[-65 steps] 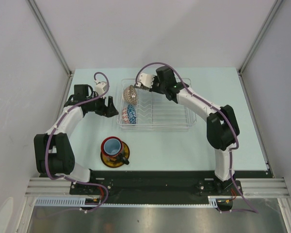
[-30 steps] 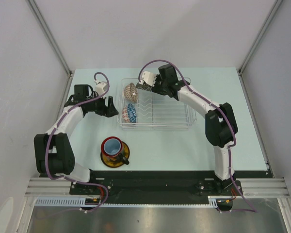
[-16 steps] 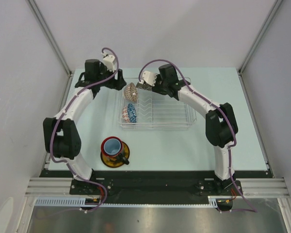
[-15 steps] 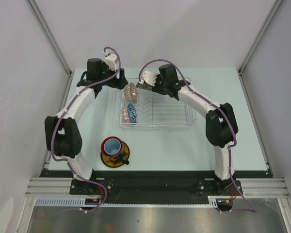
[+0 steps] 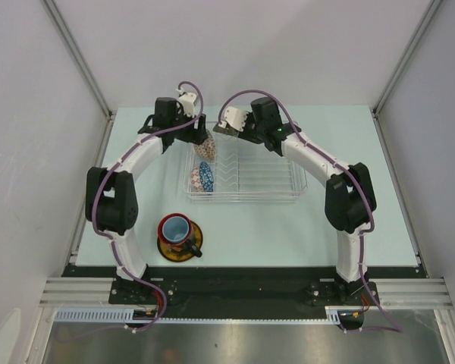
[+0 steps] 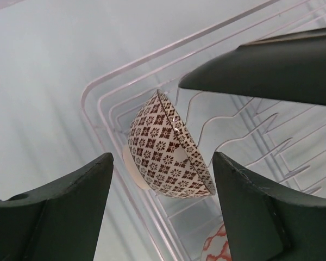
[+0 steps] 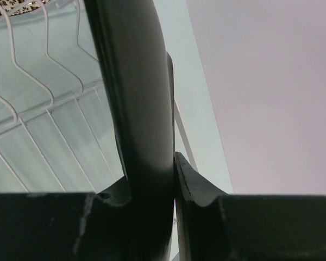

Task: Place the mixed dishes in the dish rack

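The dish rack (image 5: 246, 199) sits mid-table. A beige netted bowl (image 5: 205, 144) leans on its side in the rack's back-left corner, and a small blue bowl (image 5: 205, 176) stands on edge just in front of it. My left gripper (image 5: 200, 138) hovers open over the netted bowl (image 6: 168, 147), a finger on each side, apart from it. My right gripper (image 5: 226, 126) is shut on the black square plate (image 5: 218, 131), held on edge above the rack's back row; that plate (image 7: 136, 98) runs down the middle of the right wrist view. The red mug (image 5: 176, 227) stands on the yellow saucer (image 5: 167, 250) near the front.
The plate's dark edge (image 6: 271, 65) hangs close above the netted bowl, right of my left fingers. The clear tray rim (image 6: 98, 92) curves around the corner. White prongs (image 7: 32, 103) stand below the plate. Both arms crowd the rack's back-left corner.
My left arm swung from the table left of the rack to its back-left corner, over the netted bowl. The right gripper with the plate shifted slightly back.
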`<move>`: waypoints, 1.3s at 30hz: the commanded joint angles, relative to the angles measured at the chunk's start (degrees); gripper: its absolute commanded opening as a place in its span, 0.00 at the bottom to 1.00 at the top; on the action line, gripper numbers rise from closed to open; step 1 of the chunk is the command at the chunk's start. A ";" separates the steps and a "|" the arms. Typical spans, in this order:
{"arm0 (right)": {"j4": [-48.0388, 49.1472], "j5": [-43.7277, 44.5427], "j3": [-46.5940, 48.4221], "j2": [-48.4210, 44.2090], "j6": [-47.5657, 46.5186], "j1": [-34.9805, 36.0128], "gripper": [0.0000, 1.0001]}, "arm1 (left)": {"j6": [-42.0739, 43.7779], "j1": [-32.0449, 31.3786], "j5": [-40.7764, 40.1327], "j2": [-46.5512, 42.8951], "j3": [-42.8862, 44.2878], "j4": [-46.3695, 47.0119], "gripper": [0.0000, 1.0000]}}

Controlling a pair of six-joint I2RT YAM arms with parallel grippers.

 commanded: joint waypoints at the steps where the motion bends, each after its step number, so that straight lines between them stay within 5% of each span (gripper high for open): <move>1: 9.73 0.74 1.24 -5.93 0.73 -0.40 0.00 | 0.58 -0.19 -1.55 -2.62 -1.57 1.92 0.79; 39: 8.85 -2.33 6.78 0.22 2.49 -1.19 0.00 | 3.13 -1.33 -2.25 -13.61 -17.93 3.33 0.78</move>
